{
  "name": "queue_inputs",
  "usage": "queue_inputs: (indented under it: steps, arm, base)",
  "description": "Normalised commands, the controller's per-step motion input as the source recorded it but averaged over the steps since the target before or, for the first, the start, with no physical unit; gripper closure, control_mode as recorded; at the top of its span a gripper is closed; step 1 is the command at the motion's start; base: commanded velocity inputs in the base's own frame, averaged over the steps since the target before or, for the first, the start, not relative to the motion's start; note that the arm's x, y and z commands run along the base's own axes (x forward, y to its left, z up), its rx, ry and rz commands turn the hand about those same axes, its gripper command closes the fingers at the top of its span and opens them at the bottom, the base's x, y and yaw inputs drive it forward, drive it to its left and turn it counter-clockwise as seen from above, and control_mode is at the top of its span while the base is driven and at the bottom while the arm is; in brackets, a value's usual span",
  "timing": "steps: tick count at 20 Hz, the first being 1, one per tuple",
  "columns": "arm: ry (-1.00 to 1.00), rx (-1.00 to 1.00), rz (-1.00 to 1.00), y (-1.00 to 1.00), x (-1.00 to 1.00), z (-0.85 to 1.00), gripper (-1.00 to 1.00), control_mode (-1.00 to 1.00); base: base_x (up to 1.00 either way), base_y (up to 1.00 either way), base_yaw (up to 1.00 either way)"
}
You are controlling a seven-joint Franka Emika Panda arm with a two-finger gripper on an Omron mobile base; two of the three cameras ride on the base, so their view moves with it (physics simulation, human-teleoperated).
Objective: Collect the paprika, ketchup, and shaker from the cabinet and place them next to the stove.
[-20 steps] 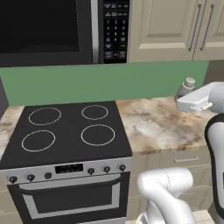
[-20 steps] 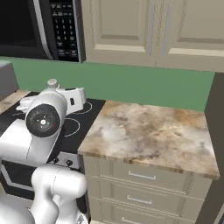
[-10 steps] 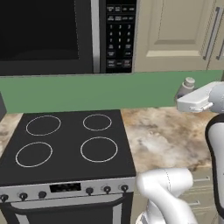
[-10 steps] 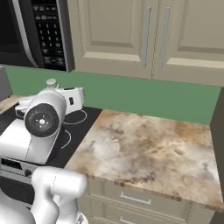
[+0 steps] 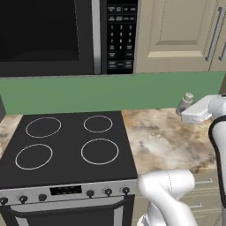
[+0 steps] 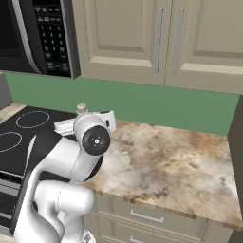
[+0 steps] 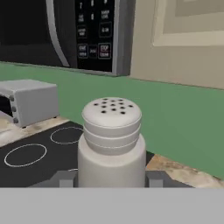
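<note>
Gripper [image 7: 112,178] pinches the shaker [image 7: 112,140] upright between its fingertips, held in the air above the marble counter [image 5: 154,141] just right of the stove [image 5: 66,145]. Microwave [image 5: 66,35] above the stove, toaster oven [image 7: 28,103] at its far side, green backsplash behind.

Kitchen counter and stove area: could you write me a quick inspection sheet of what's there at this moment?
Surface: marbled beige stone counter, bare where visible.
Job's things: small pale grey shaker with a holed domed top, upright, held above the counter beside the black glass stove with white rings.
Clutter: grey toaster oven beyond the stove.
End effector: shut on the shaker.
Cables: nothing seen.
Surroundings: green wall, black microwave, cream cabinets.
</note>
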Motion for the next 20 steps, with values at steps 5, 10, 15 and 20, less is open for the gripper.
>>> queue_inputs:
  steps: [5,10,15,20]
  arm:
    - [0.05,0.00,0.21,-0.08,0.69,-0.59,1.00,-1.00]
    - [0.07,-0.04,0.21,0.13,0.92,-0.35,1.00,-1.00]
    - [0.01,0.00,0.24,0.21,0.87,-0.44,1.00,-1.00]
    - [0.01,0.00,0.24,0.04,0.71,-0.27,1.00,-1.00]
  base:
    - [0.00,0.00,0.00]
    - [0.00,0.00,0.00]
    - [0.00,0.00,0.00]
    - [0.00,0.00,0.00]
